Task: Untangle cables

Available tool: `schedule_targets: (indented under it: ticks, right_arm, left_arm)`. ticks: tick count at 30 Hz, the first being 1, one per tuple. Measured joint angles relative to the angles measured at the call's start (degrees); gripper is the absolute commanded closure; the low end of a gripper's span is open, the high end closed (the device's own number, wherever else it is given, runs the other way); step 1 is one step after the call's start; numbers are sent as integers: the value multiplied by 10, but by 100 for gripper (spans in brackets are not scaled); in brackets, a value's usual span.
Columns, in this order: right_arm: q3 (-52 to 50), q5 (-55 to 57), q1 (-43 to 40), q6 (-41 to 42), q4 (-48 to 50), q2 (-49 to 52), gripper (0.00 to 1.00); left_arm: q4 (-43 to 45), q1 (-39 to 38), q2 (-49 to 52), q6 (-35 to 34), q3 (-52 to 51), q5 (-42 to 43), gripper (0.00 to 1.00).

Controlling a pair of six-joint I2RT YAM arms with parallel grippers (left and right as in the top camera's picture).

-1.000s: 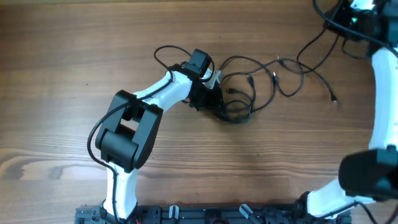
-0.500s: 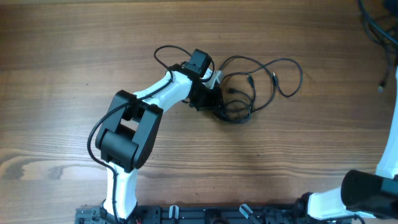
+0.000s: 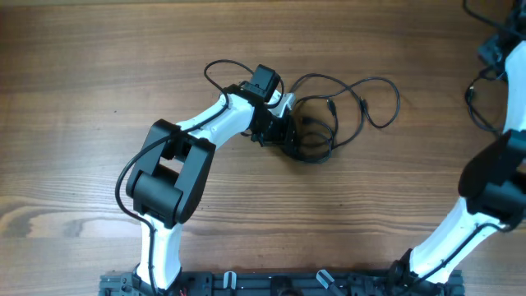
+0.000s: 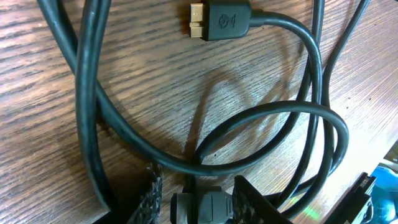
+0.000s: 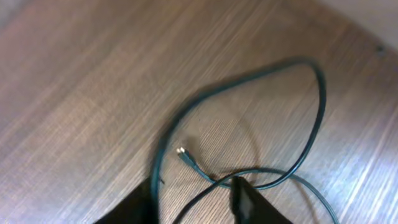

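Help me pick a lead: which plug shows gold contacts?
The wide flat plug in the left wrist view; the right wrist view's small plug is tiny, pale-tipped.

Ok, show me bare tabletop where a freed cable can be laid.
Free: the brown wooden tabletop left of the white-and-black left arm, and the stretch between the black cable tangle and the right arm. Crowded: around that tangle.

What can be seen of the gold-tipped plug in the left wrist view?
The plug is black moulded plastic with an embossed round logo and a gold-coloured metal tip in two sections. It lies flat on the wooden table, tip pointing left in the picture. Its cord leaves rightward and curves down into a loop. Nothing grips it.
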Motion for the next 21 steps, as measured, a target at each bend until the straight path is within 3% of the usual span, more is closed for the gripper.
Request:
schedule_targets:
  ticks: [1, 11, 21]
  right_arm:
    - [0, -7, 0, -1, -3, 7, 0]
    - [22, -160, 0, -24, -45, 7, 0]
    - [66, -340, 0, -120, -12, -222, 0]
  left_arm:
    - [0, 0, 0, 0, 0, 1, 57]
    - [0, 0, 0, -2, 1, 5, 54]
    - [-1, 0, 0, -2, 3, 6, 54]
